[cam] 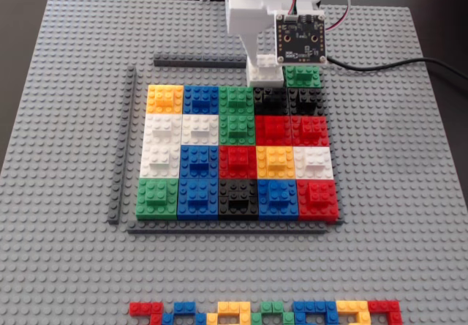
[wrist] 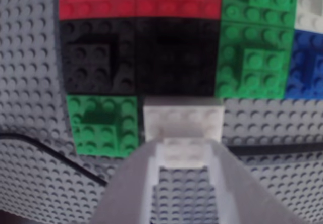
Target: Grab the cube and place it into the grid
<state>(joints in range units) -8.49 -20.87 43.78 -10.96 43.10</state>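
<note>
The white cube [cam: 265, 74] is in the grid's far row, beside a same-shaped green block [cam: 303, 76]. My gripper [cam: 265, 65] comes down on it from above, and most of it shows in the fixed view. In the wrist view the cube [wrist: 182, 119] lies against the black squares of the grid [wrist: 151, 52], and the gripper [wrist: 182, 149] is shut on its small raised top brick. I cannot tell whether the cube rests on the plate or hangs just above it. The grid [cam: 238, 153] is a square patchwork of coloured blocks.
Dark grey strips border the grid at the far side [cam: 197, 63], left [cam: 124, 146] and near side [cam: 227, 230]. A thin row of small coloured bricks [cam: 267, 312] lies at the front edge of the light grey baseplate [cam: 73, 266]. A black cable [cam: 395, 65] runs off to the right.
</note>
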